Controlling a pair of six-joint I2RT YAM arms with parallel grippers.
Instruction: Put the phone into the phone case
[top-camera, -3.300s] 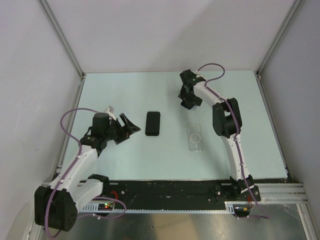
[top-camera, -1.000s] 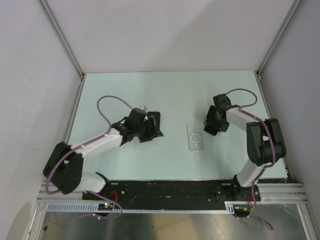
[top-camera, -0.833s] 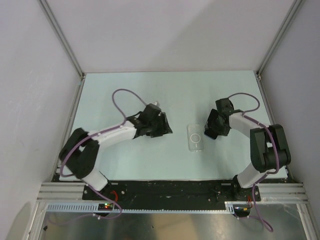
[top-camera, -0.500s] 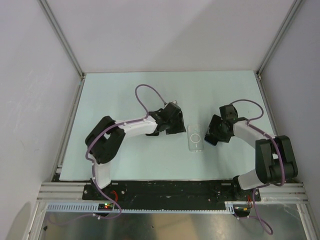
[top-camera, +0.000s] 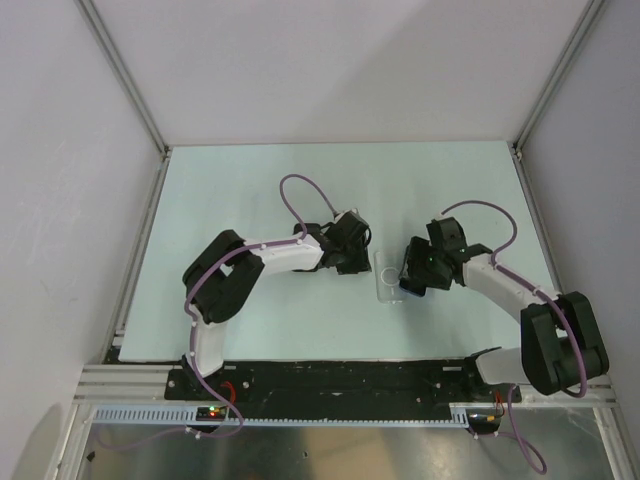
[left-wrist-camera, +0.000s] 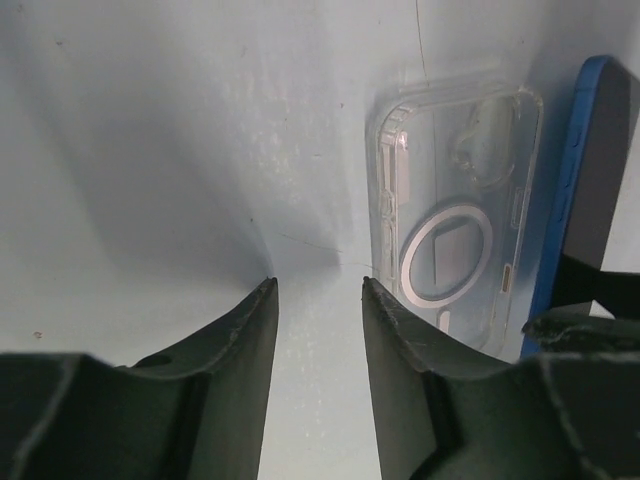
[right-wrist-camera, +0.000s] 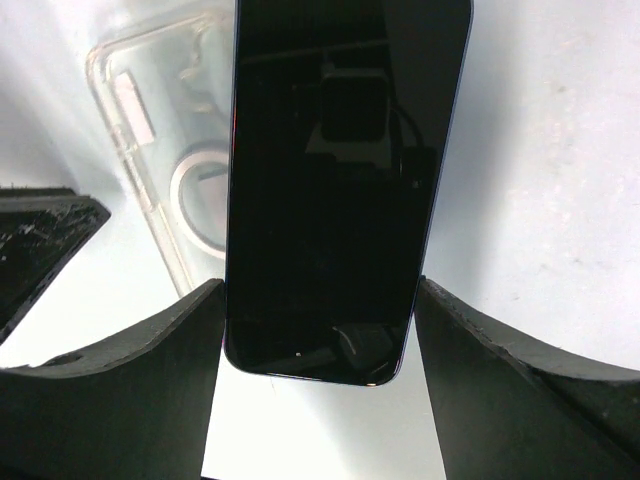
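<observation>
Phone (right-wrist-camera: 345, 150) fills the right wrist view, its dark glass standing between the fingers of the right tool (right-wrist-camera: 320, 290), which is clenched on its two long edges near one end. From overhead the phone cannot be told from the black tool. That view does show the clear phone case (top-camera: 388, 280) lying flat on the pale counter (top-camera: 250, 190) between the two tools. The left wrist view adds the phone's blue rim, tilted along the case's long side away from the left tool (left-wrist-camera: 318, 285); whether it touches the case I cannot tell. The left tool is released, jaws apart over bare counter, just beside the case. The case is see-through with rounded corners, a white ring, a short line and a rounded cut-out near one end.
</observation>
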